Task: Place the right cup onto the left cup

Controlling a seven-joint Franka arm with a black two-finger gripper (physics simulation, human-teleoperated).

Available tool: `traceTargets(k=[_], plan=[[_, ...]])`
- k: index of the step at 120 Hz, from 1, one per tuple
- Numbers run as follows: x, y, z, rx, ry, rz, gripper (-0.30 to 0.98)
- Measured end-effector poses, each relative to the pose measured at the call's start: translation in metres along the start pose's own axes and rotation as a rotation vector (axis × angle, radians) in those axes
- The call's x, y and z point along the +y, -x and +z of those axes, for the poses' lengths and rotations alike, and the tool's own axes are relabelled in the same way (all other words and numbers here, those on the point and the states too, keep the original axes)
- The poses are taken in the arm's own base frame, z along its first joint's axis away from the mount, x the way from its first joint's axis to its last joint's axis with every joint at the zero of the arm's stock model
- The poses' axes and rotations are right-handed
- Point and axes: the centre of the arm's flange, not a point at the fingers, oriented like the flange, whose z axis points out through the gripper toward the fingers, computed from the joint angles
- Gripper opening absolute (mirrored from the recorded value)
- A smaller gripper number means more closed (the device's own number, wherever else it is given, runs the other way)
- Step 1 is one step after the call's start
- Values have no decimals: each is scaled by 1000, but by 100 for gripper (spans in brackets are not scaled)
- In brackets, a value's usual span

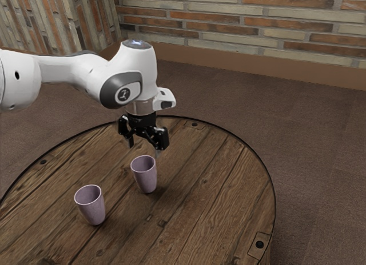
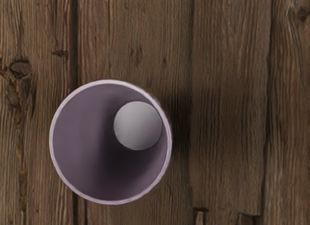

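Observation:
My gripper (image 1: pixel 144 148) hangs above the table with its two black fingers spread and nothing between them. Just below it stands an upright purple cup (image 1: pixel 145 177), the one toward the exterior view's right. A matching cup (image 1: pixel 91 208) stands upright nearer the table's front, toward the exterior view's left; the two do not touch. Looking down from the hand, one cup (image 2: pixel 80 142) appears with its mouth facing up and a pale round bottom inside; it seems to be the one nearest the gripper.
Both cups rest on a round wooden table (image 1: pixel 200 202) made of planks, with a dark metal rim. A brick wall (image 1: pixel 257 25) rises behind, beyond the brown floor (image 1: pixel 320 139).

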Motion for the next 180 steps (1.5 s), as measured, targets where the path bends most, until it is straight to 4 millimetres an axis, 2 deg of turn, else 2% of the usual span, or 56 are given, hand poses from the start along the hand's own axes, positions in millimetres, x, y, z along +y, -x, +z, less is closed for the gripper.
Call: traceTargets(k=[20, 29, 45, 72, 99, 112, 145, 160, 180], plan=[[11, -1, 43, -8, 13, -3, 69], [14, -3, 56, -3, 21, -8, 69], [19, -8, 70, 9, 32, -16, 69], [21, -19, 82, 34, 39, -26, 69], [14, -26, 107, 21, 41, -47, 68], [9, -28, 113, 22, 42, -58, 53], [6, -30, 113, 32, 44, -70, 9], [5, -30, 113, 33, 44, -73, -1], [4, -30, 113, 38, 34, -68, -6]])
